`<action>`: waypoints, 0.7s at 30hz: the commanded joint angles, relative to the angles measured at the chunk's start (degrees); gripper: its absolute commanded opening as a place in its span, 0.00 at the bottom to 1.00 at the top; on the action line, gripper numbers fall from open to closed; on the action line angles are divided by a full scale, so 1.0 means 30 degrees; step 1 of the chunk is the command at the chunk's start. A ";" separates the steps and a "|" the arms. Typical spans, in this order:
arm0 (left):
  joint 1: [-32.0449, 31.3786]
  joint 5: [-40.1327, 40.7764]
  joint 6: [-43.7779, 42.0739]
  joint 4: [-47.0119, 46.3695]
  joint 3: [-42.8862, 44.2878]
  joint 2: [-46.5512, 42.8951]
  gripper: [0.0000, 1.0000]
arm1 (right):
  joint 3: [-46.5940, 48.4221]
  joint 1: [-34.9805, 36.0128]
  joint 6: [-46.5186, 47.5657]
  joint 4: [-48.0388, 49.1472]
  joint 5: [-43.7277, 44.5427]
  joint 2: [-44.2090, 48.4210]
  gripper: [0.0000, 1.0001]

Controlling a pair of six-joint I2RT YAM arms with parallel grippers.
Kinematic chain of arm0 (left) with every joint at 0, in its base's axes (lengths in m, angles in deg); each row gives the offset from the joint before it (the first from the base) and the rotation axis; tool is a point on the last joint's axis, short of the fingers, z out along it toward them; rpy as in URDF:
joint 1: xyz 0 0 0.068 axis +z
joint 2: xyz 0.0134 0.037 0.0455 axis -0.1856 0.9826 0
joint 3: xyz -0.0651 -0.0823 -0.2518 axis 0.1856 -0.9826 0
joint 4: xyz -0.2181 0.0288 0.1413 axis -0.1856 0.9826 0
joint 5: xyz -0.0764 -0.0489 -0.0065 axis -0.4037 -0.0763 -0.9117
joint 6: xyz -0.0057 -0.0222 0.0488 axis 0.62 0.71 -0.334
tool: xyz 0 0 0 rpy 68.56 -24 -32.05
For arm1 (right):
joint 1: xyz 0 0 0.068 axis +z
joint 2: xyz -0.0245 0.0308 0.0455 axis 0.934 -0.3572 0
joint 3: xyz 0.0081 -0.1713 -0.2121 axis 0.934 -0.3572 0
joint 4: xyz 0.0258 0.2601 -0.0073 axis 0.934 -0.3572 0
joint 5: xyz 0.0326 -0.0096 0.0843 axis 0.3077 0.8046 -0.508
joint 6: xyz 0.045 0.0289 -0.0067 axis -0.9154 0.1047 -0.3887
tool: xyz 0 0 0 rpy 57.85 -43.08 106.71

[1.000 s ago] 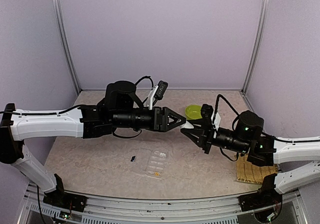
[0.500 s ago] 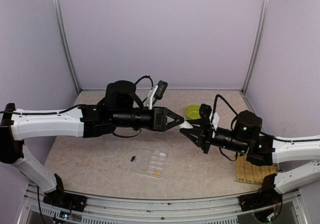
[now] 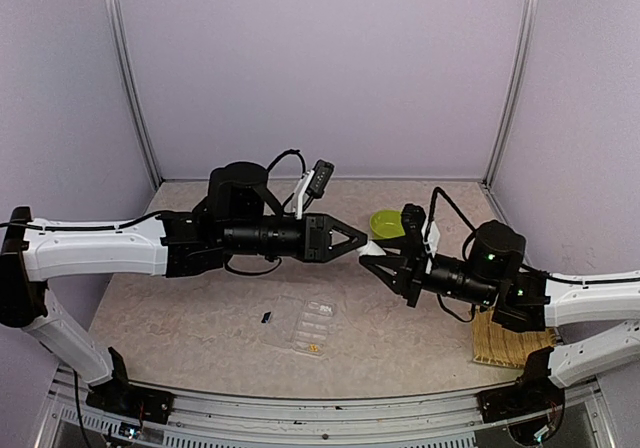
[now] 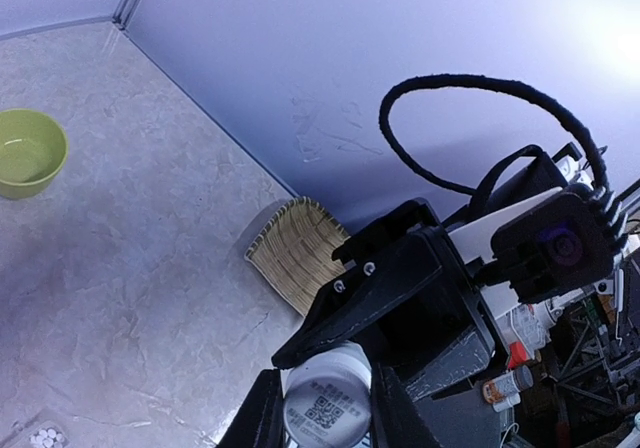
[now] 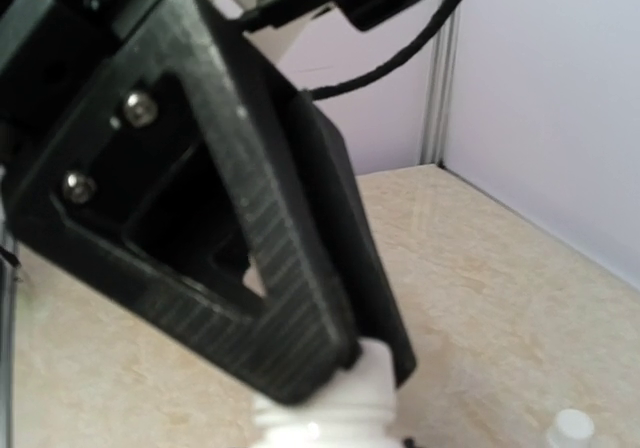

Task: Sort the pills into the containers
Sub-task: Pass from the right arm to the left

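Both arms meet in mid-air over the table with a small white bottle (image 3: 372, 250) between them. My right gripper (image 3: 378, 256) is shut on the bottle's body. In the left wrist view its black fingers (image 4: 400, 298) clamp the far part. My left gripper (image 4: 328, 418) is shut on the bottle's near end, whose round face (image 4: 325, 408) bears a QR label. The clear pill box (image 3: 310, 325) lies flat below, with orange pills (image 3: 315, 347) in one compartment. A small black object lies on the table beside it.
A lime-green bowl (image 3: 385, 224) stands behind the grippers. A woven mat (image 3: 505, 343) lies under the right arm at the table's right edge. A small white cap (image 5: 572, 426) rests on the table in the right wrist view. Walls enclose three sides.
The left gripper's jaws have closed in onto the bottle's end. Both arms have stayed in place, with the right gripper still holding the bottle.
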 commanded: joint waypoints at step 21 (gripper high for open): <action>-0.0083 -0.2502 -0.1431 -0.3199 -0.1644 -0.1236 0.01 | 0.0245 -0.0621 -0.5201 0.0011 -0.1596 0.0802 0.56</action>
